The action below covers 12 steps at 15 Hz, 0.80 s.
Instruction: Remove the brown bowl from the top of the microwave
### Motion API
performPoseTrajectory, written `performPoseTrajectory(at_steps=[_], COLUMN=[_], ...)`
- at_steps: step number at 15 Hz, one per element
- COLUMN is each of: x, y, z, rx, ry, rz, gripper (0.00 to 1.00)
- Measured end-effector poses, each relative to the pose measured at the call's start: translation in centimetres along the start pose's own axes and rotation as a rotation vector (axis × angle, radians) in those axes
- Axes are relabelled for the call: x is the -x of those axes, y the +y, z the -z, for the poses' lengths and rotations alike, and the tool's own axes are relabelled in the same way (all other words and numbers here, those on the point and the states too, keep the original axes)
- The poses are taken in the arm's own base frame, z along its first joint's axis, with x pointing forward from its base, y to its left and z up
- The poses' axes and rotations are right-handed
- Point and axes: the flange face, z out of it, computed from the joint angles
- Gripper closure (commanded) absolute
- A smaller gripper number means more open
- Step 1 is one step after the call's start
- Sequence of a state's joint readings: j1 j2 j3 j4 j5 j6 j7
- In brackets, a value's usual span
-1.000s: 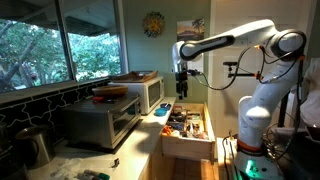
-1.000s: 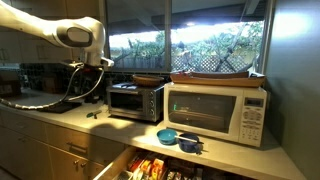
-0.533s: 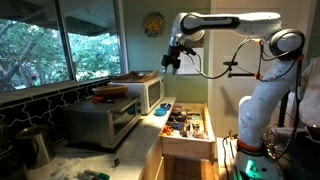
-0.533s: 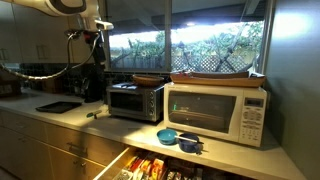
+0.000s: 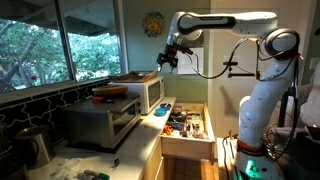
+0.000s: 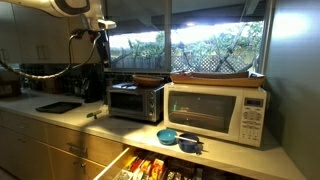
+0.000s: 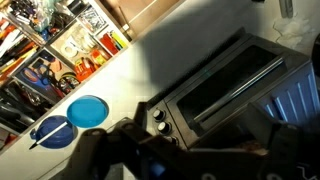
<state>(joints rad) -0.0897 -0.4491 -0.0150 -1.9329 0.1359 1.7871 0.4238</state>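
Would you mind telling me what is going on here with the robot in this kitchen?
The robot arm is meant to take the brown bowl off the microwave, but the bowl lies on top of it, untouched. In an exterior view the tool hangs in the air higher than the microwave, clear of the bowl; it is open. A silver oven stands beside the microwave, and a drawer is open.
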Motion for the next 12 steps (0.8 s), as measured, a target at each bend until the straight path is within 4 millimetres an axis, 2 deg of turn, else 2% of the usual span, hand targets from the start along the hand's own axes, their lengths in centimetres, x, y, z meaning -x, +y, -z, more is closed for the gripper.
performPoseTrajectory(at_steps=[2,5,9,12], x=[-2.5,-7.4,-13.0,-16.1], y=[-1.7,-5.3,-9.6,-10.8], z=[-1.9,-5.3,-8.3,-9.7], rx=[-0.005,-0.027,-0.067,-0.077], ry=[0.010,0.038,0.069,0.088], rz=[-0.105,-0.269,-0.493,-0.656], gripper=[0.00,0.00,0.00,0.00])
